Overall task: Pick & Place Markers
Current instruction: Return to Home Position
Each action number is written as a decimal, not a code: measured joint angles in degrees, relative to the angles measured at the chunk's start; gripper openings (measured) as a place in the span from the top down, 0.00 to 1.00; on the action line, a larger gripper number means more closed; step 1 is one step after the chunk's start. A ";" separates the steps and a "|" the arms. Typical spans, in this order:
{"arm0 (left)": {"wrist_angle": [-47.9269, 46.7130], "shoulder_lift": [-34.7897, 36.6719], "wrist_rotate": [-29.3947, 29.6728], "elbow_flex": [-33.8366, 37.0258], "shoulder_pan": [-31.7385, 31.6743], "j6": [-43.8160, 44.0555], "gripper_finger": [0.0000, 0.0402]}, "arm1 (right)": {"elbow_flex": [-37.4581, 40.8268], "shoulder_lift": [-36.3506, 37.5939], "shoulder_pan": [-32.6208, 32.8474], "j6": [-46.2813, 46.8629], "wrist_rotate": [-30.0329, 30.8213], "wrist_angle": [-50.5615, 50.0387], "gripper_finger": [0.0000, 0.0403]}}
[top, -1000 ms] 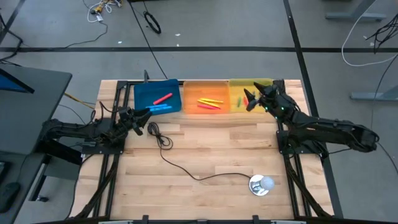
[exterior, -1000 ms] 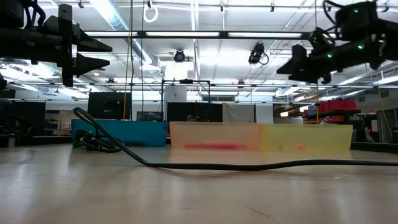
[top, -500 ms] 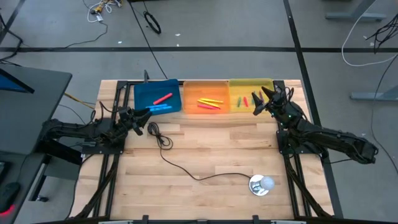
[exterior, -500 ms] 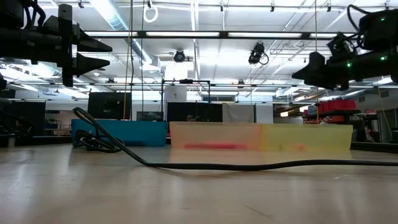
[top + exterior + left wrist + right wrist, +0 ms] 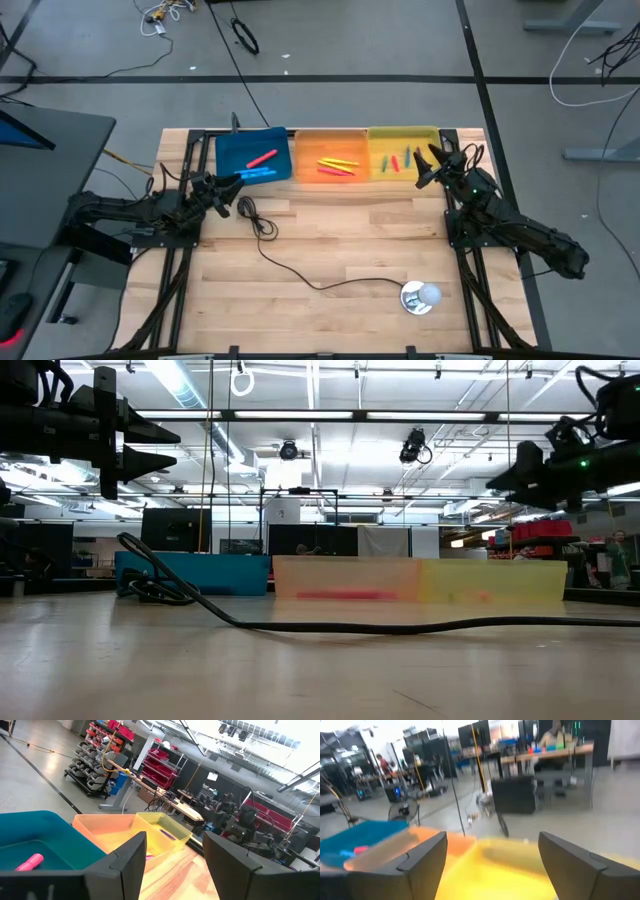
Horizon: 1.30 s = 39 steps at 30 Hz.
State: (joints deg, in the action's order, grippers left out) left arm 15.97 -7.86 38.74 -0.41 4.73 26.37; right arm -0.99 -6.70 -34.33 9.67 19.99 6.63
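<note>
Three trays in row at table's far edge: blue tray point(image 5: 232, 152), orange tray point(image 5: 308, 145), yellow tray point(image 5: 400, 134).
All markers inside trays:
- blue tray: one pink marker point(image 5: 262, 158), blue markers point(image 5: 258, 174)
- orange tray: yellow markers point(image 5: 340, 162), pink-red markers point(image 5: 336, 170); exact count unclear
- yellow tray: green marker point(image 5: 384, 161), red marker point(image 5: 394, 162), bluish marker point(image 5: 409, 157)

Left gripper point(image 5: 236, 183) above table point(image 5: 340, 250), just beside blue tray's near corner, fingers spread, holding nothing.
Right gripper point(image 5: 426, 166) over yellow tray's right rim, fingers wide apart, holding nothing.
Broad wood between arms, crossed by black cable point(image 5: 270, 240); round silver object point(image 5: 420, 296) near front edge.

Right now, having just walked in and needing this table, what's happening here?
The markers all lie in the blue bin, orange bin and yellow bin; none shows on the table. Both grippers are open and empty: the right gripper hovers by the yellow bin's edge, the left gripper beside the blue bin.
</note>
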 joint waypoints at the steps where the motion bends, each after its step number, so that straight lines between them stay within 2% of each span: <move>1: 0.00 0.01 0.00 0.00 -0.02 0.00 0.50 | 0.00 1.05 0.00 1.11 0.01 -2.56 0.22; 5: 0.00 0.00 0.00 0.01 -0.02 0.00 0.50 | 0.00 3.49 0.00 1.72 -1.33 -3.38 0.22; 10: 0.00 0.01 0.00 0.01 -0.01 0.00 0.50 | -0.02 6.74 0.00 -1.93 -1.52 -3.29 0.22; 39: 0.00 0.00 0.00 0.01 0.00 0.00 0.50 | -0.02 5.45 0.04 -2.67 -1.53 -3.26 0.22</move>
State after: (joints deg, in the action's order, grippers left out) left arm 15.97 -7.85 38.74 -0.40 4.73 26.37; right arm -1.02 -1.26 -34.28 7.01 18.46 3.37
